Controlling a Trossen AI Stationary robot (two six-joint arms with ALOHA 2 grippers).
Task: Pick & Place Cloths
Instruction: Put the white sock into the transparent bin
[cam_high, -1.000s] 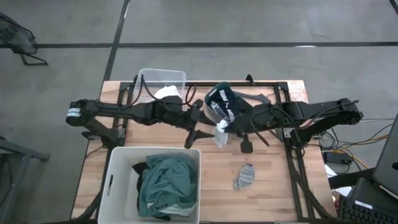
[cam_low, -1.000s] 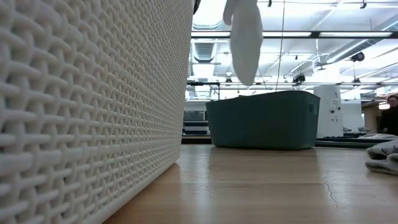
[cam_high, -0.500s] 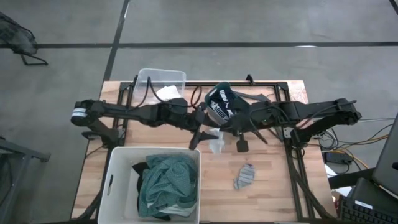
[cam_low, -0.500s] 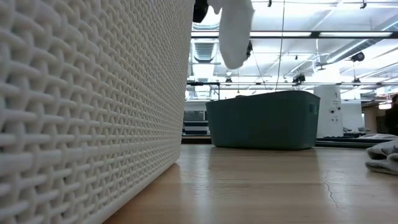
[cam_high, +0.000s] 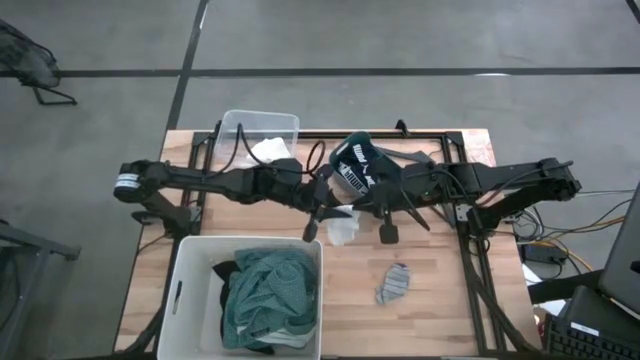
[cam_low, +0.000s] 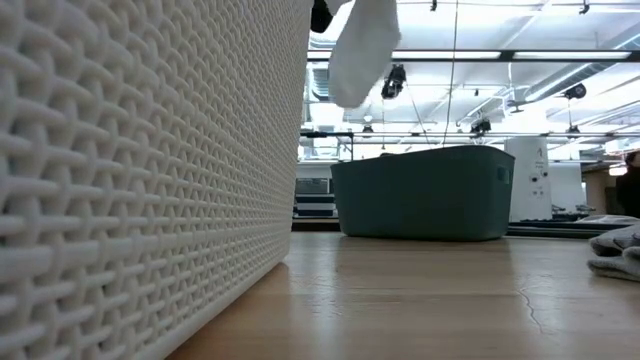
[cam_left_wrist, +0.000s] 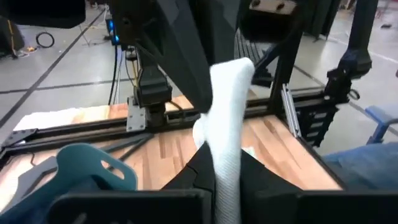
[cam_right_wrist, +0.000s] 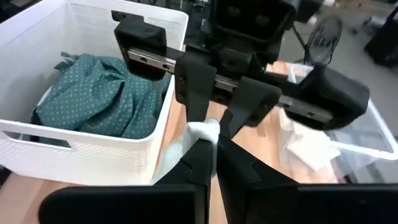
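High view, left tool (cam_high: 327, 214): clamped on the white cloth (cam_high: 341, 227), above the table (cam_high: 440, 300) near mid-table.
Right tool (cam_high: 352, 212): pinched together on the same white cloth, facing the left tool.
White cloth: hangs between both tools, off the table.
Grey cloth (cam_high: 393, 284): lies on the table, well apart.
White tub (cam_high: 185, 290): holds the teal-green cloth (cam_high: 268, 290).
Teal basket (cam_low: 420, 193): stands behind.

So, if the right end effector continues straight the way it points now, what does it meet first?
Probably the left end effector, directly facing it and shut on the same white cloth the right end effector holds; depth is unclear.
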